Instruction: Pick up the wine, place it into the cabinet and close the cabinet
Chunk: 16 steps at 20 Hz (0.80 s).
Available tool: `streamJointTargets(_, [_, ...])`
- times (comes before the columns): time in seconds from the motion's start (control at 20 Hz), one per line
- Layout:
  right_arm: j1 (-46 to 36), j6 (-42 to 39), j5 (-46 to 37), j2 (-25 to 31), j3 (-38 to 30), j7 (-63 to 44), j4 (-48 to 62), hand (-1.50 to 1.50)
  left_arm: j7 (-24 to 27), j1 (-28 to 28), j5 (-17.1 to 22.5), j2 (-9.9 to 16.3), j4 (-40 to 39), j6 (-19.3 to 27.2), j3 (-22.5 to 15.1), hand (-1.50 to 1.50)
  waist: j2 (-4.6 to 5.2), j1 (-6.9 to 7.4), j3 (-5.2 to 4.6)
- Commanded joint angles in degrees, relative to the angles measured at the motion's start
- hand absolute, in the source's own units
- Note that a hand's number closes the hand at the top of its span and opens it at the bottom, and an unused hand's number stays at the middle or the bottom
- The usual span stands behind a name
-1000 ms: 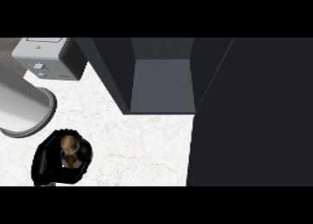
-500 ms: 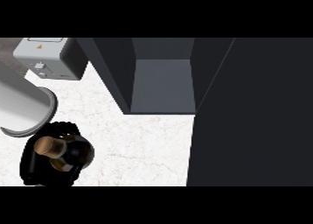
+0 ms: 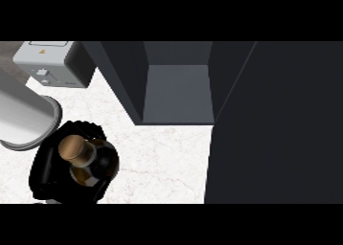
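I see the wine bottle (image 3: 78,152) from above, its tan cap towards me and its dark shoulders below it, at the lower left over the white marble counter (image 3: 167,158). My left hand (image 3: 48,174) is shut on it, black fingers curled round its body and hiding most of it. The grey forearm (image 3: 18,115) comes in from the bottom edge. The dark cabinet (image 3: 176,95) stands open up and to the right of the bottle, its grey floor bare. Its door (image 3: 280,124) is swung out and fills the right side. My right hand does not show.
A grey box-shaped appliance (image 3: 47,62) stands at the back left, beside the cabinet's left wall (image 3: 118,81). Bare marble lies between the bottle and the cabinet's front edge.
The bottle's cap has grown larger in view and shifted slightly up and right: my left hand has lifted the bottle towards the head and nearer the cabinet.
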<state>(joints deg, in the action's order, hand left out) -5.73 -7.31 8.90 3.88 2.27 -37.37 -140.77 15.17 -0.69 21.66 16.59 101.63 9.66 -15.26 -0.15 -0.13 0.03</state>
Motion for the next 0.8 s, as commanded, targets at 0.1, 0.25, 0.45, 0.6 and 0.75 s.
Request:
streamJointTargets(0.1, [1.2, 0.1, 7.1, 0.8, -3.1, -3.3, -6.7, -1.5, -8.5, 5.6, -3.9, -4.5, 4.3, 4.6, -5.1, 1.5, 0.03, -0.48, 0.01])
streamJointTargets(0.25, [2.2, -2.2, 9.4, 1.8, -6.7, -0.2, -3.9, -1.5, -13.0, 7.2, -6.8, -7.4, 8.2, 8.5, -7.9, 1.5, 0.02, -0.26, 0.04])
streamJointTargets(0.45, [3.4, -1.9, 7.8, 0.4, -3.5, -1.6, -6.5, -1.5, -16.0, 12.1, -9.7, -11.3, 5.7, 11.0, -9.5, 1.5, 0.01, -0.44, 0.01])
streamJointTargets(0.6, [4.4, -1.4, 4.1, -0.7, -1.2, -0.7, -6.1, -1.5, -18.0, 17.6, -12.2, -16.0, 0.9, 13.7, -9.5, 1.5, 0.08, -0.49, -0.01])
streamJointTargets(0.75, [6.8, -4.8, 10.9, 1.4, -7.2, 1.8, -6.1, -1.5, -21.1, 21.0, -13.1, -16.4, 1.5, 17.4, -10.1, 1.5, 0.02, -0.68, 0.03])
